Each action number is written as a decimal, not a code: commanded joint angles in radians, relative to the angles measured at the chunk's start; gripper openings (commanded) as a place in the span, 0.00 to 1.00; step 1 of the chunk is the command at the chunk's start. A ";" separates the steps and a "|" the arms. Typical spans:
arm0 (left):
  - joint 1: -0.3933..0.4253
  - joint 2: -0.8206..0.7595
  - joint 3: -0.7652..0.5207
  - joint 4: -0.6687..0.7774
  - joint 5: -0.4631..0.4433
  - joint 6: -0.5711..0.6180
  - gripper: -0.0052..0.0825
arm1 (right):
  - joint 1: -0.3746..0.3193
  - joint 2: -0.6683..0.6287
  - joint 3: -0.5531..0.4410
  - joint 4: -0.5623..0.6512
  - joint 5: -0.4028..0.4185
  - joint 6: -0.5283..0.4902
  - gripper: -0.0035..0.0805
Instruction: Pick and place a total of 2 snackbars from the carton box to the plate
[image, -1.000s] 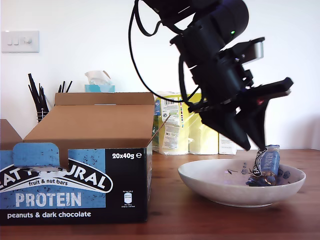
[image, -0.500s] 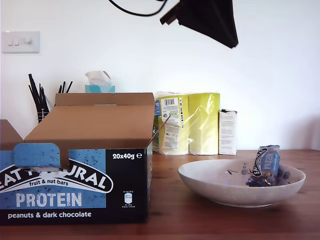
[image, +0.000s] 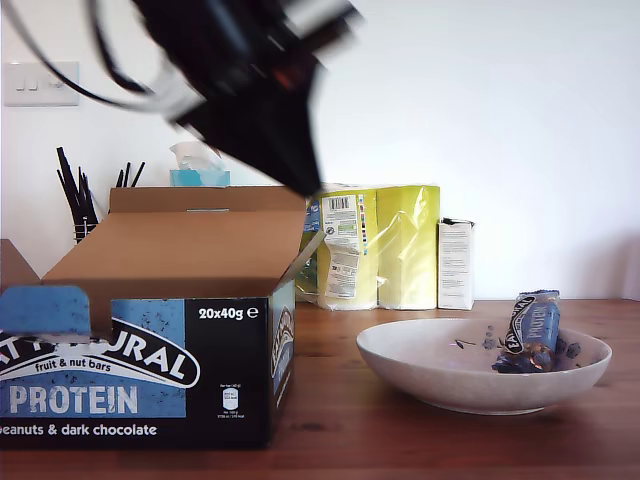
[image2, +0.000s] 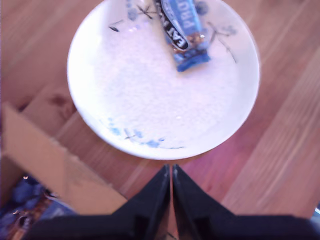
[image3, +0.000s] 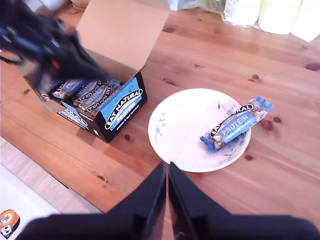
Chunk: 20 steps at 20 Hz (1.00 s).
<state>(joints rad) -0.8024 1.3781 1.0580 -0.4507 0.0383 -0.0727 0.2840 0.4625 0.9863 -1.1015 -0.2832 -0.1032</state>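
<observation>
The carton box (image: 130, 370) stands at the exterior view's left, flaps open; several snackbars (image3: 85, 92) lie inside it. One blue snackbar (image: 530, 335) leans in the plate (image: 430, 385) at the exterior view's right. The same snackbar (image2: 182, 30) and plate (image2: 150, 100) show in the first wrist view, with a box flap (image2: 50, 165) beside them. My first gripper (image: 303, 187), blurred, hangs above the box's plate-side edge; its fingers (image2: 160, 192) are shut with nothing between them. My second gripper (image3: 166, 172) is shut and empty, high above the table, overlooking the box (image3: 122, 107), the plate (image3: 180, 130) and the snackbar (image3: 232, 125).
Against the back wall stand a yellow pack of paper rolls (image: 390, 245), a slim white box (image: 455, 263), a tissue box (image: 198, 170) and a holder of black sticks (image: 80, 200). The table's front edge (image3: 50, 185) runs close to the carton box.
The first arm rose from over the plate, left the picture, and now hangs over the carton box. The box has shifted slightly towards the exterior view's left. The snackbar stays in the plate.
</observation>
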 joint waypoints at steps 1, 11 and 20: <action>0.019 -0.017 -0.064 0.030 -0.006 -0.010 0.04 | 0.003 0.013 -0.018 0.020 -0.014 -0.003 0.03; 0.154 -0.124 -0.103 -0.161 -0.127 -0.059 0.04 | 0.004 0.121 -0.018 0.048 -0.061 -0.003 0.03; 0.228 -0.123 -0.102 -0.199 -0.126 -0.103 0.04 | 0.004 0.195 -0.018 0.085 -0.087 -0.029 0.03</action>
<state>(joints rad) -0.5804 1.2636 0.9703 -0.6460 -0.0868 -0.1589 0.2840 0.6544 0.9863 -1.0279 -0.3618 -0.1295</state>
